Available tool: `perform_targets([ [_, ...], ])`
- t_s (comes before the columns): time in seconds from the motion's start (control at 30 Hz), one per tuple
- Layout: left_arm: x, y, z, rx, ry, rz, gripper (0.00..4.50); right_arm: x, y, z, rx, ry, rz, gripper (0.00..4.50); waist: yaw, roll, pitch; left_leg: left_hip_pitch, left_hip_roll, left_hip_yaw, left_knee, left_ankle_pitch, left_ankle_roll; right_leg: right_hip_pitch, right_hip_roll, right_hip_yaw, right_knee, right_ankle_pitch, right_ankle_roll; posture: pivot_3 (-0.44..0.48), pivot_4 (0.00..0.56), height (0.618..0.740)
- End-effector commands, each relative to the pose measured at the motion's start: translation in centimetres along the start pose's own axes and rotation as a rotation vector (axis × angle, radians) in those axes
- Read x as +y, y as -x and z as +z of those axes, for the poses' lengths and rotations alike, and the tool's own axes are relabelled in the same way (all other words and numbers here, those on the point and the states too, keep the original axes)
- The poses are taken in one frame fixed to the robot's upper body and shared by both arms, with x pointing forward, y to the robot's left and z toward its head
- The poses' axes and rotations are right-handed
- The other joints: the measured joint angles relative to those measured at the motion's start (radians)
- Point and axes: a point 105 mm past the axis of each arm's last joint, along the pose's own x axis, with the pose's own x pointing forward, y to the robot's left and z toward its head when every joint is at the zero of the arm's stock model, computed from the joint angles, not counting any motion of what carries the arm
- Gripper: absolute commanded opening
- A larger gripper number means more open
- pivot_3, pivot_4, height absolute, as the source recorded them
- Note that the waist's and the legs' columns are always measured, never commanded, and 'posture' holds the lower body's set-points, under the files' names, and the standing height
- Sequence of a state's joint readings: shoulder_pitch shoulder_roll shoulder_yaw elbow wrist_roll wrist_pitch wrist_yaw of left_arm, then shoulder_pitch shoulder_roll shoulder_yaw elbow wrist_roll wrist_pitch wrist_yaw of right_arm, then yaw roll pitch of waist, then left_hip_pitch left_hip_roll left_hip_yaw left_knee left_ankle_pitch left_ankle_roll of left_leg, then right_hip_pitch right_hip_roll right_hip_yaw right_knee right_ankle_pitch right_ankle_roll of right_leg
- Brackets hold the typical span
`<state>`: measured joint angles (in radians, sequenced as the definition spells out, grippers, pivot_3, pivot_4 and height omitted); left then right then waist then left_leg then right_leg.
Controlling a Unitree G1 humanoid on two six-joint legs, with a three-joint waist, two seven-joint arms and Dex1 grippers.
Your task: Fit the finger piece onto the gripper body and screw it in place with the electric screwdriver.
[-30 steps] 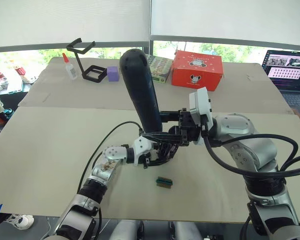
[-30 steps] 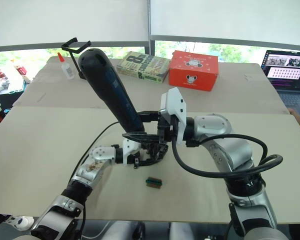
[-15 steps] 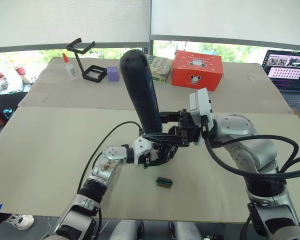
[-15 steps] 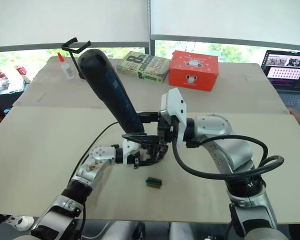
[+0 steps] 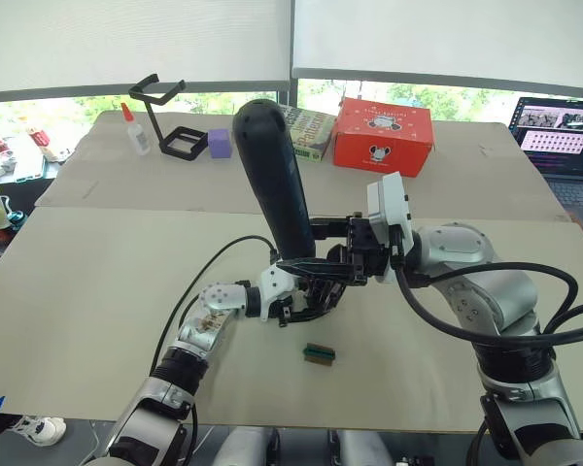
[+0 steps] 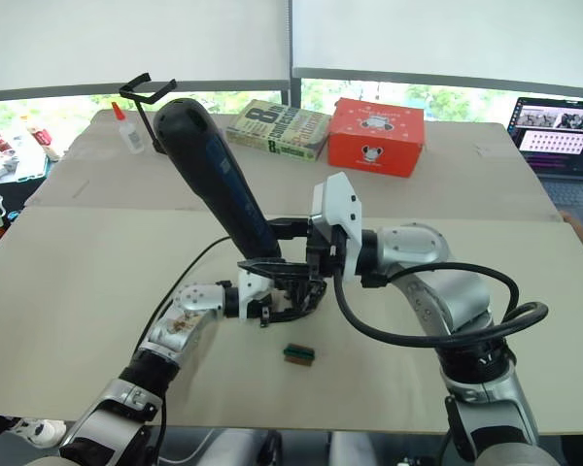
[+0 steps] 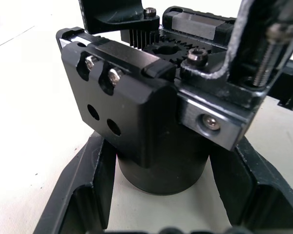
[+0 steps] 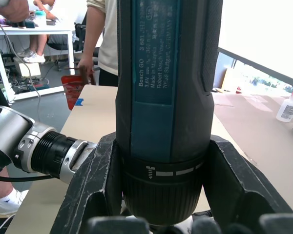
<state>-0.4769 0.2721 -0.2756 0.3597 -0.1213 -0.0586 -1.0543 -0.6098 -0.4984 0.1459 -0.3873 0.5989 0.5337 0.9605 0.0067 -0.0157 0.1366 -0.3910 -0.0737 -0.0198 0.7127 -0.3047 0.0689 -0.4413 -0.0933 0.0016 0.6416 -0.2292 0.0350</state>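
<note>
My right gripper [image 5: 323, 250] is shut on the lower end of the electric screwdriver [image 5: 272, 170], a thick black cylinder that leans up and back over the table's middle. The right wrist view has its fingers [image 8: 95, 187] clamping the barrel [image 8: 163, 97]. Just below, my left gripper [image 5: 307, 299] is shut on the gripper body [image 7: 136, 112], a chunky black mechanism with screws and a toothed rack on top. A thin metal bit [image 7: 271, 48] comes down beside the body's upper corner. I cannot tell the finger piece apart from the black cluster.
A small green-and-brown block [image 5: 319, 353] lies on the table in front of the grippers. At the back stand a red box [image 5: 383, 136], a book [image 5: 311, 131], a purple cube [image 5: 220, 143], a black stand [image 5: 165, 121] and a glue bottle [image 5: 137, 133]. A laptop [image 5: 564, 131] sits far right.
</note>
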Motion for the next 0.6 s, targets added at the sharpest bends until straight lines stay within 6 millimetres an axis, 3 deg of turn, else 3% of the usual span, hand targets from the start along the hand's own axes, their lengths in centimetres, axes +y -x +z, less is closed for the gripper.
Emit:
perform_targets([
  [0.03, 0.13, 0.24, 0.97, -0.024, -0.029, 0.0, 2.31, 0.15, -0.13, 1.45, -0.04, 0.059, 0.011, 1.91, 0.0, 0.0, 0.0, 0.0, 0.0, 0.0, 0.0, 0.0, 0.0, 0.0, 0.0, 0.0, 0.0, 0.0, 0.0, 0.0, 0.15, 0.74],
  [0.6, 0.25, 0.3, 0.92, -0.021, -0.029, 0.002, 2.31, 0.27, -0.33, 2.17, -0.068, 0.064, 0.023, 1.91, -0.001, 0.0, 0.0, 0.0, 0.0, 0.0, 0.0, 0.0, 0.0, 0.0, 0.0, 0.0, 0.0, 0.0, 0.0, 0.0, 0.15, 0.74],
])
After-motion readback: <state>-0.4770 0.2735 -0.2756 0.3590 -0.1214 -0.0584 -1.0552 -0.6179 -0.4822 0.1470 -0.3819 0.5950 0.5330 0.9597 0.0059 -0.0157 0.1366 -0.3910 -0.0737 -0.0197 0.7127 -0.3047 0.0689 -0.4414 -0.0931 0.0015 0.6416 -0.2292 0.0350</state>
